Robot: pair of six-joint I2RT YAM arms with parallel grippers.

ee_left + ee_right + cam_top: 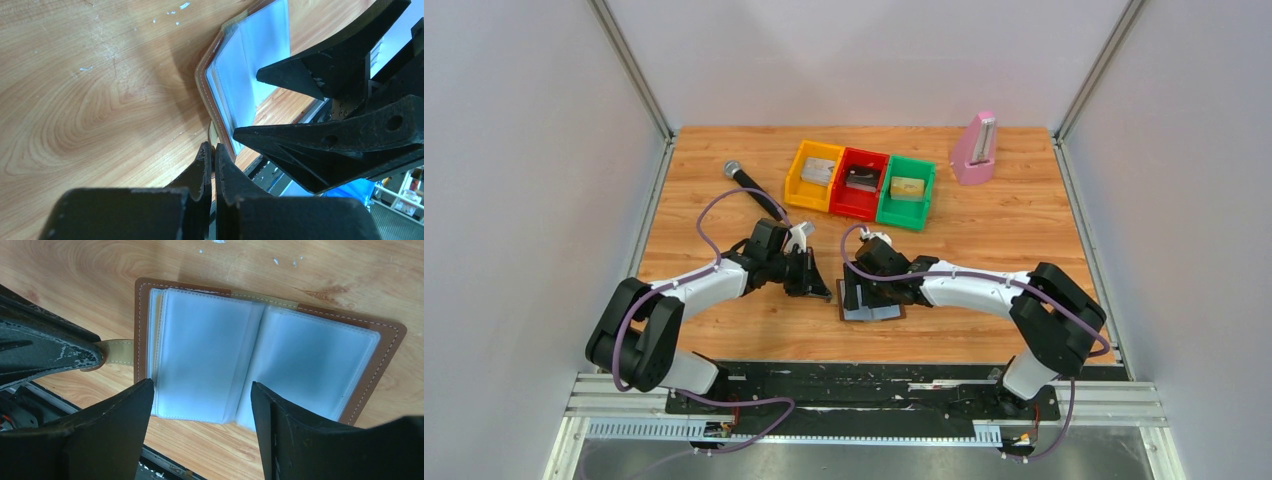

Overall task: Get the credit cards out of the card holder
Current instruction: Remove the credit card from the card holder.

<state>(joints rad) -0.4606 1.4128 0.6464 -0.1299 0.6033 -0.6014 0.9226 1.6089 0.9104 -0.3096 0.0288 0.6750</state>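
Observation:
The card holder (265, 350) lies open and flat on the table, brown rim around two silvery light-blue sleeves; it also shows in the top view (871, 313). No card shows in its sleeves. My left gripper (212, 146) is shut on the holder's tan strap (117, 351) at its left edge; in the top view the left gripper (821, 290) is just left of the holder. My right gripper (202, 385) is open, its jaws wide apart over the holder's near edge, holding nothing. Its black fingers (320, 75) hover over the sleeves (245, 70) in the left wrist view.
Yellow (797, 183), red (856, 207) and green (902, 217) bins stand in a row at the back, each with a flat item inside. A pink metronome (975, 150) is at the back right. A black silver-tipped rod (749, 180) lies left of the bins. The table's front edge is just below the holder.

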